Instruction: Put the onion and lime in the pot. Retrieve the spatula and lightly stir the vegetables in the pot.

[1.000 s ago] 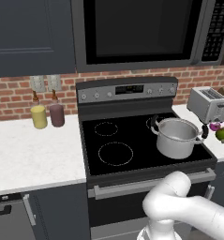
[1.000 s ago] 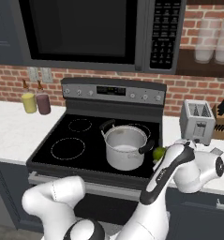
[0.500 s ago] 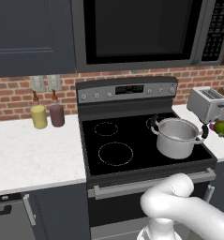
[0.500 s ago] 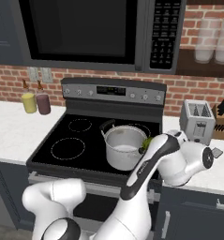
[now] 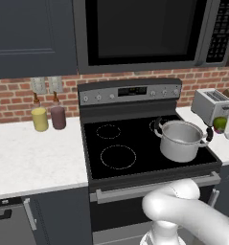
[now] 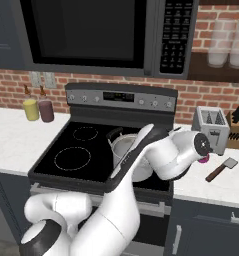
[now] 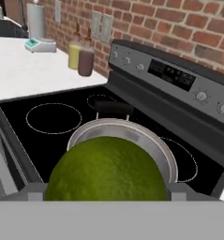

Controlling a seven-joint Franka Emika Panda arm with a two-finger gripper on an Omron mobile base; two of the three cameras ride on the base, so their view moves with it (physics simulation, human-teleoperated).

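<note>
One lime (image 7: 108,169), small, firm and smooth-skinned, sits clamped across its middle between the jaws of the gripper (image 7: 106,194), carried just short of the pot (image 7: 123,140); it looks light and likely slippery.

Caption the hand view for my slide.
Gripper carrying the lime toward the steel pot on the black stove, two bottles by the brick wall.
</note>
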